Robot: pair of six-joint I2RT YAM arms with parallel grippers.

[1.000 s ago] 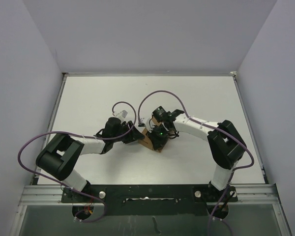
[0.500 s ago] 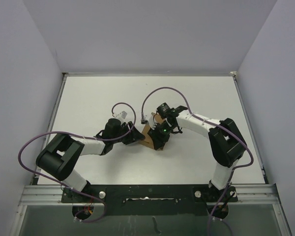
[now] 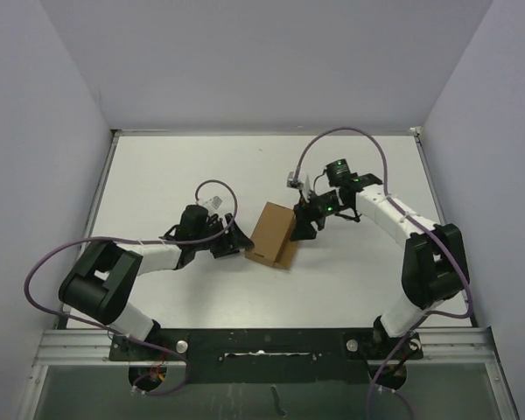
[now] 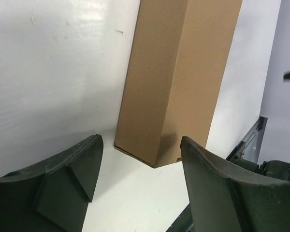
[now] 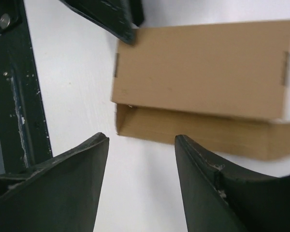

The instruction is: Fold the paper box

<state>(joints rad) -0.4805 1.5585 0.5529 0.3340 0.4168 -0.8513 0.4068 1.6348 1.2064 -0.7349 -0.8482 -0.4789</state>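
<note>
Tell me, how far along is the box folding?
Not done yet: the plain brown cardboard box lies open along one side on the white table. In hand: nothing; the left gripper and right gripper stand open beside it. Left: closing the open side.

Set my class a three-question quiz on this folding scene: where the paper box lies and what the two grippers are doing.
1. What lies between the left gripper and the right gripper?
2. True or false: the right gripper clamps the paper box.
3. The left gripper's jaws are: A) shut on the box, B) open, C) shut on nothing.
Key: 1 the paper box; 2 false; 3 B.
</note>
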